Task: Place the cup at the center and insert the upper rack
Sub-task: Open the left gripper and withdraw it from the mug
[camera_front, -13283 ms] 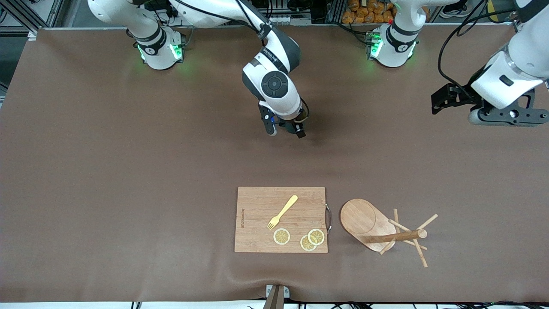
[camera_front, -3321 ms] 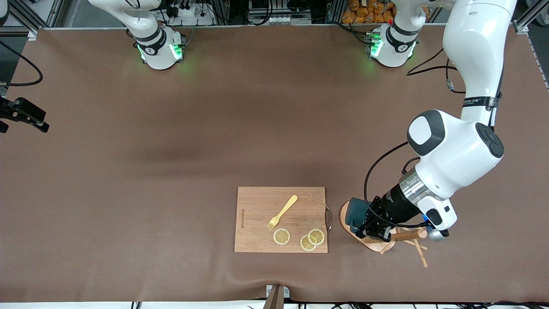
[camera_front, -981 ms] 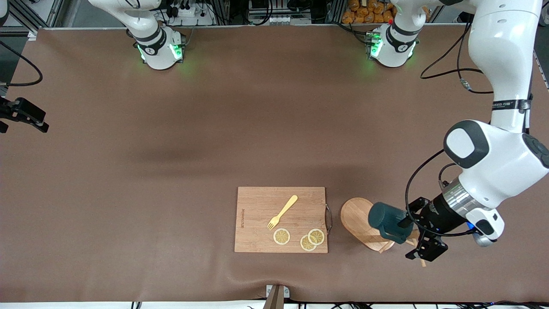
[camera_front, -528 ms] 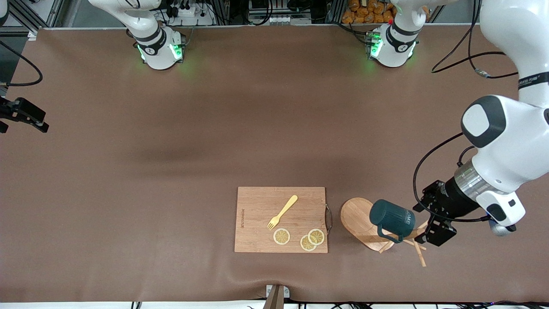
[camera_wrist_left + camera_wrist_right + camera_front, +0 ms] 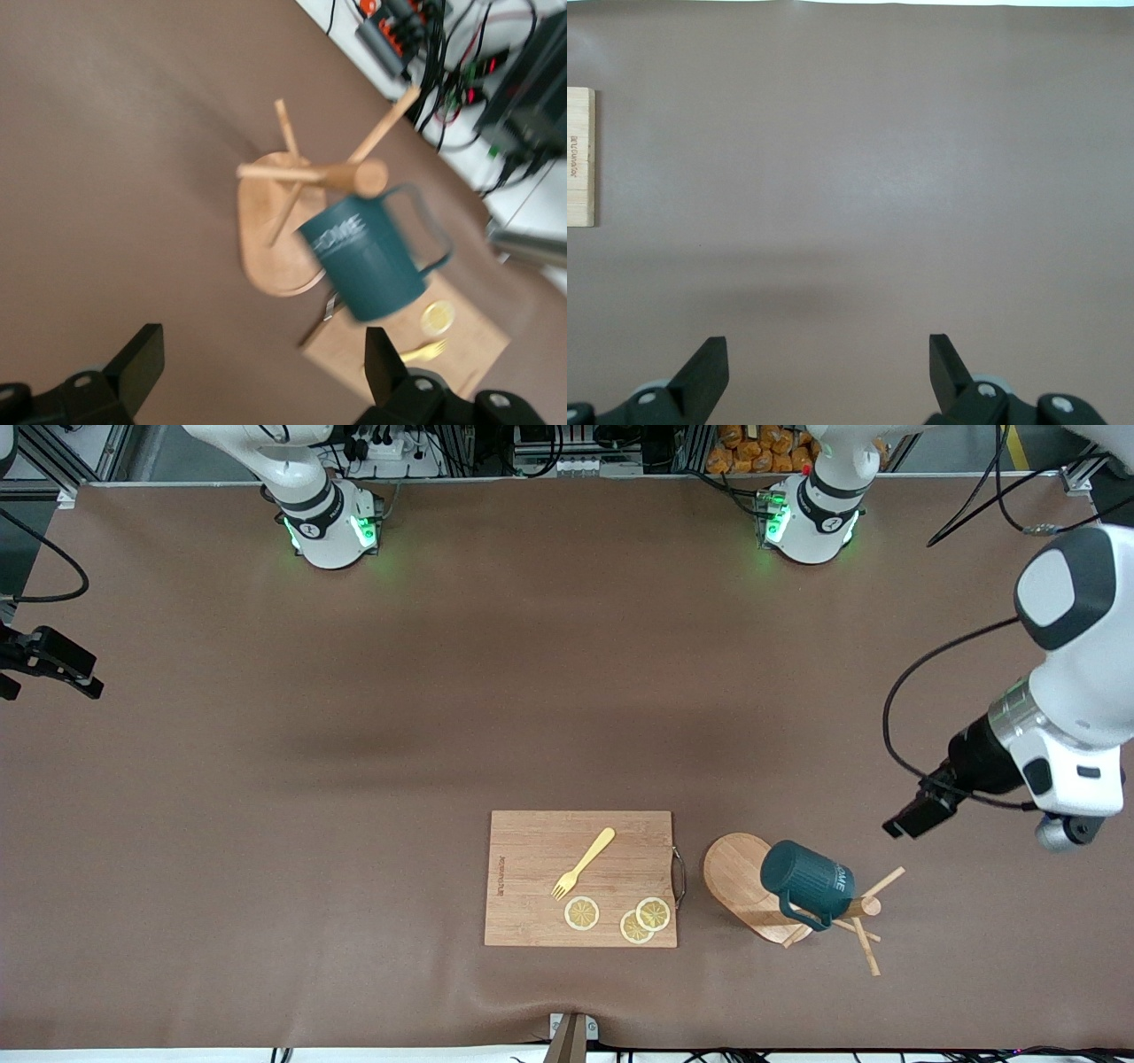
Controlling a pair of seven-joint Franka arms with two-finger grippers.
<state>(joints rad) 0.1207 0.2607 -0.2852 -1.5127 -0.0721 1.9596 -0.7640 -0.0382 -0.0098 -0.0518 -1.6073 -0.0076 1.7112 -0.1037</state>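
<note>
- Toward the left arm's end of the table, near the front camera, the upper rack stands upright, its oval base flat on the cloth and its post pointing up.
- The cup hangs on the rack, its handle hooked over a peg beside the post; in the front view it covers part of the base and post.
- The left wrist view shows the cup side-on with its white lettering, the end of the post and three pegs fanning out, detail the front view hides.
- Beside the rack, toward the right arm's end, a cutting board carries a yellow fork and three lemon slices.
- The left gripper hovers over bare table near the rack, jaws spread wide and holding nothing; its fingers frame the wrist view.
- The right gripper waits at the table's edge at the right arm's end; its wrist view shows spread fingers over plain cloth and one board corner.
</note>
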